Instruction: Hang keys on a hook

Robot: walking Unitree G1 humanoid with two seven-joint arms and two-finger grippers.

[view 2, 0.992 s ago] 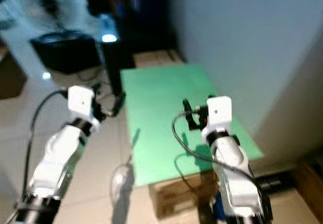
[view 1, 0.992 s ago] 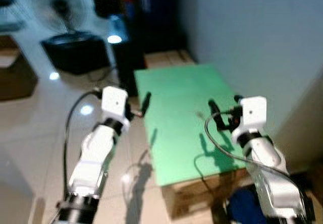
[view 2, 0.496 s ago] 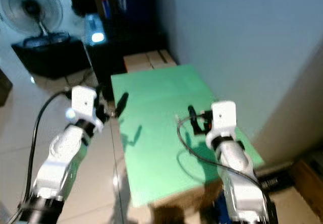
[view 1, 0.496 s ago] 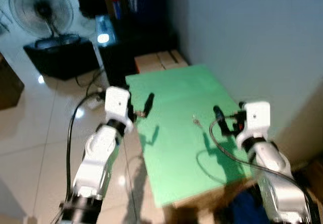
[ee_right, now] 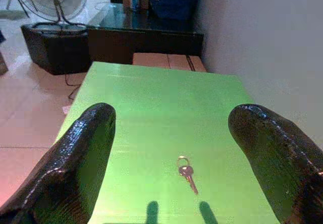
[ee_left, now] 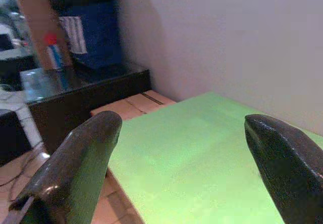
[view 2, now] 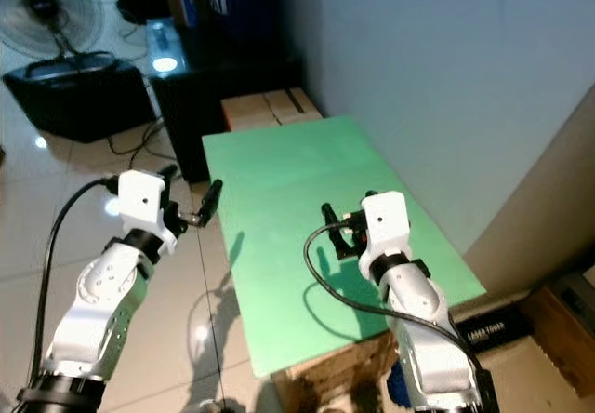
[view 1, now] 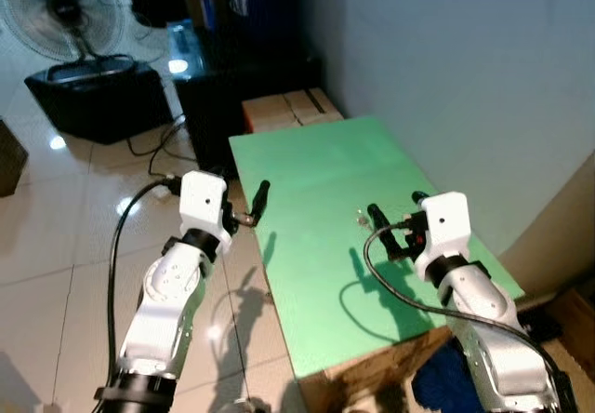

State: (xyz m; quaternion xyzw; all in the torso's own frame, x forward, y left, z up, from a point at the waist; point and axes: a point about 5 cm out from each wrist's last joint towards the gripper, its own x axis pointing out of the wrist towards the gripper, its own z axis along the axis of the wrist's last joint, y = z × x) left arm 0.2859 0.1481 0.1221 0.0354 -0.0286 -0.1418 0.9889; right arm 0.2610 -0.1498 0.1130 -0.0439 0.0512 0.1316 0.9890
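A small key on a ring (ee_right: 186,172) lies flat on the green table top (view 1: 316,162), near its middle (view 1: 361,216). My right gripper (view 1: 395,210) hovers over the table just short of the key and to its right. It points at the key, open, with nothing between its black fingers (ee_right: 86,148). My left gripper (view 1: 258,199) hangs at the table's left edge, over the floor. In the left wrist view it (ee_left: 182,122) is open and empty, facing across the green top toward the wall.
A pale wall runs along the table's right side. Beyond the table's far end stand cardboard boxes (view 1: 288,108) and a dark cabinet (view 1: 237,64). A black box (view 1: 98,97) and a fan (view 1: 56,8) sit on the tiled floor at the far left, with cables nearby.
The camera has shifted and the picture has sharpened. My right gripper now sits a little closer to the key. The key lies where it was.
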